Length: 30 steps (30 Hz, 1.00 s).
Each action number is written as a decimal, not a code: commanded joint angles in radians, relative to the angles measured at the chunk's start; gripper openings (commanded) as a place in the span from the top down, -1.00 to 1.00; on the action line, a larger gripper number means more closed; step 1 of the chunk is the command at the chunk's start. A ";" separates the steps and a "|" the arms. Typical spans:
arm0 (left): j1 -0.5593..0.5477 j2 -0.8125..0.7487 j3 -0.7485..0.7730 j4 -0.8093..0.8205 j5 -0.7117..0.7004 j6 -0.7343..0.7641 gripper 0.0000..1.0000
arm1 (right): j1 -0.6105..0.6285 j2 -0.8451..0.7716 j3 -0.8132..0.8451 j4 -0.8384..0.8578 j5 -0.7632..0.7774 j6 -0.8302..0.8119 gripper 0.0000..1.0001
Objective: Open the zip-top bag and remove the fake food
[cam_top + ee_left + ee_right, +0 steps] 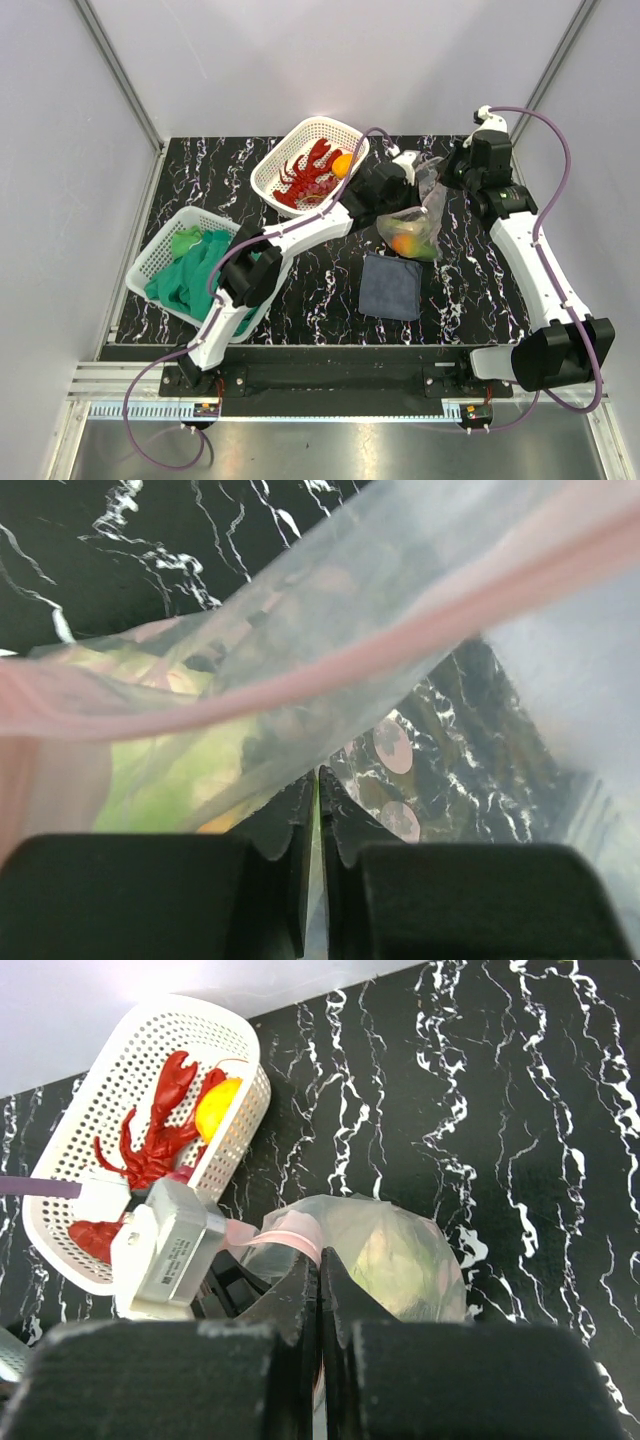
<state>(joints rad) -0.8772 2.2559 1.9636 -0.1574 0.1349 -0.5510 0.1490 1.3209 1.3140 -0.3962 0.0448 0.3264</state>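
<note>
The right end effector [318,1265] is clamped tight on the zip-top bag's [400,1255] pink strip. The left end effector [318,780], its fingers a hairline apart, nips the film just beside it. The fake food [405,243] sags in the bag beneath both, over the table [320,290].

Open tabletop [462,292] between grey cloth [390,287] and right arm [530,250]; farther back, left arm [300,228], basket [275,155], zip-top bag [410,235] close together.
</note>
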 commanded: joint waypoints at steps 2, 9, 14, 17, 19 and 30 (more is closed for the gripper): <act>0.003 0.031 -0.028 0.071 0.045 0.017 0.74 | 0.004 -0.022 -0.005 0.004 0.063 0.003 1.00; 0.003 0.063 -0.003 -0.051 -0.046 -0.110 0.42 | 0.004 -0.029 -0.033 -0.003 0.066 0.007 1.00; 0.001 0.054 0.003 -0.140 -0.057 -0.252 0.24 | 0.004 -0.022 -0.045 -0.004 0.056 0.008 1.00; 0.003 0.030 -0.029 -0.168 -0.083 -0.343 0.21 | 0.004 -0.023 -0.048 -0.009 0.059 0.008 1.00; 0.003 0.025 -0.040 -0.192 -0.095 -0.380 0.18 | 0.004 -0.031 -0.048 -0.015 0.058 0.008 1.00; 0.003 0.031 -0.080 -0.266 -0.133 -0.521 0.03 | 0.004 -0.049 -0.061 -0.030 0.078 -0.001 1.00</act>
<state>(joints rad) -0.8864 2.3070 1.9263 -0.3122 0.0772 -0.9794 0.1596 1.3209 1.2465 -0.4618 0.0593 0.3374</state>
